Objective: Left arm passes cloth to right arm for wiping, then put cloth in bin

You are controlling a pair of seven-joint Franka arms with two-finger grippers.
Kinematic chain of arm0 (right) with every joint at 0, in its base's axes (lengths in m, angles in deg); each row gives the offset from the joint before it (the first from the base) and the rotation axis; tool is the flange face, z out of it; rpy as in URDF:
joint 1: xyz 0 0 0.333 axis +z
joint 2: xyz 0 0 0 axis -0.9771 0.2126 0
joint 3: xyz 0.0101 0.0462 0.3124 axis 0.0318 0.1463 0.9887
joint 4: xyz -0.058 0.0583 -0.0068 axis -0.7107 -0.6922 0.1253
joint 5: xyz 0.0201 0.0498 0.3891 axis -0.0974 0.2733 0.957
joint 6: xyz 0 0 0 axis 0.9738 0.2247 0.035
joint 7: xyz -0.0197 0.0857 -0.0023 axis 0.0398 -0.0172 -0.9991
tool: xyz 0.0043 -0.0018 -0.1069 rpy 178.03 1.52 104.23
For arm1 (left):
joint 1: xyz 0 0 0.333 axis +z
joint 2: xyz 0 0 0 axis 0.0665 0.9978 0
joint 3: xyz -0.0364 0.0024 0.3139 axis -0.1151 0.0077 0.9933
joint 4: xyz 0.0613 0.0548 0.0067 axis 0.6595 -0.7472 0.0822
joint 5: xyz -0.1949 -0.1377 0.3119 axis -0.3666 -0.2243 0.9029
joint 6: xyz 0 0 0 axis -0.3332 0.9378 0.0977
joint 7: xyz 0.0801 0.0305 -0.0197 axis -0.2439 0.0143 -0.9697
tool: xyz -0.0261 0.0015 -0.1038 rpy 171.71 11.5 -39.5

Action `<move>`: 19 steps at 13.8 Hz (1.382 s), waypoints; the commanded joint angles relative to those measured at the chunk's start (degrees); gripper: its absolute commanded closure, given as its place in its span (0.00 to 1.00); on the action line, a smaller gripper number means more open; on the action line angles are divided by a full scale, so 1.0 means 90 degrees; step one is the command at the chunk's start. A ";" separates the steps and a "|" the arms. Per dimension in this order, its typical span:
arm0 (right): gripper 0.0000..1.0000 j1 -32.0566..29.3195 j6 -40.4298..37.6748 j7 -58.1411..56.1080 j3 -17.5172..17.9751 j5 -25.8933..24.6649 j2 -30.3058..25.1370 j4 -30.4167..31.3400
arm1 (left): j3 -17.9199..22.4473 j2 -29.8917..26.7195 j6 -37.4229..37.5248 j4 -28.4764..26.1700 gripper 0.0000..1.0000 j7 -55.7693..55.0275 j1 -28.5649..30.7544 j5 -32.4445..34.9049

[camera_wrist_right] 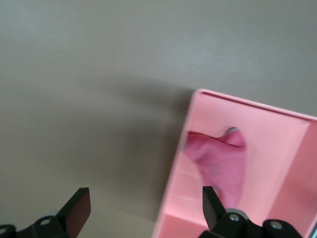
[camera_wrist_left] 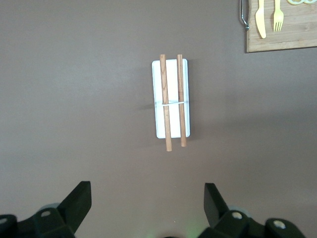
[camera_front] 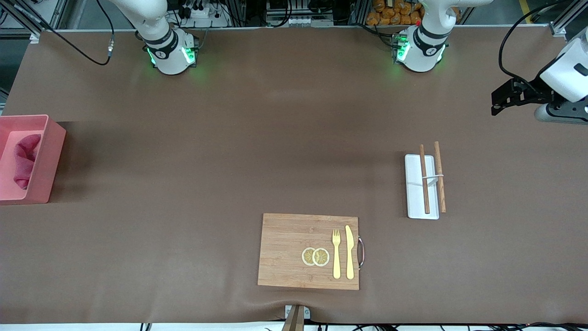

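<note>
Bin (camera_front: 43, 158): a pink box at the right arm's end of the table, with the right gripper above it.
Cloth (camera_front: 25, 161): a dark pink rag, bunched up inside the bin. In the right wrist view the cloth (camera_wrist_right: 218, 161) lies in the bin (camera_wrist_right: 277, 129) just under the gripper.
Right gripper (camera_wrist_right: 143, 208): only its wrist view shows it. Its two black fingers (camera_wrist_right: 77, 208) are spread wide apart and hold nothing. It is up in the air over the wall of the bin.
Board (camera_front: 285, 250): a wooden board near the front camera. Two lemon slices (camera_front: 315, 256), a yellow fork (camera_front: 336, 253) and a yellow knife (camera_front: 349, 252) lie on it.
Tray (camera_front: 415, 193): a flat white tray, nearer the left arm's end. Two brown sticks (camera_front: 424, 179) lie along it, and both hang partly off its edge.
Left gripper (camera_front: 507, 99): up in the air at the left arm's end of the table, well away from the tray. In the left wrist view its fingers (camera_wrist_left: 79, 203) are wide apart and hold nothing.
Writing: none can be read on any of these things.
</note>
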 commanded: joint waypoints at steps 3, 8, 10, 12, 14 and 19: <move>0.00 0.1273 -0.0397 0.2577 0.0006 0.0116 -0.0875 0.0594 | 0.0040 -0.0087 0.0086 0.0138 0.00 0.0107 0.0097 -0.0093; 0.00 0.2622 0.0206 0.4913 0.0006 0.0273 -0.2319 0.1950 | 0.0030 -0.0038 0.0095 0.0129 0.00 0.0078 0.0087 -0.0083; 0.00 0.2809 0.0626 0.5392 0.0006 0.0273 -0.2789 0.2584 | 0.0030 -0.0047 0.0086 0.0138 0.00 0.0088 0.0097 -0.0093; 0.00 0.2819 0.0804 0.5511 0.0006 0.0283 -0.3092 0.3006 | 0.0040 -0.0038 0.0086 0.0138 0.00 0.0097 0.0097 -0.0093; 0.00 0.2964 0.0804 0.5666 0.0006 0.0273 -0.3220 0.3018 | 0.0030 -0.0038 0.0086 0.0138 0.00 0.0097 0.0106 -0.0093; 0.00 0.3102 0.0492 0.5726 0.0006 0.0205 -0.2772 0.2051 | 0.0030 -0.0038 0.0086 0.0138 0.00 0.0078 0.0106 -0.0103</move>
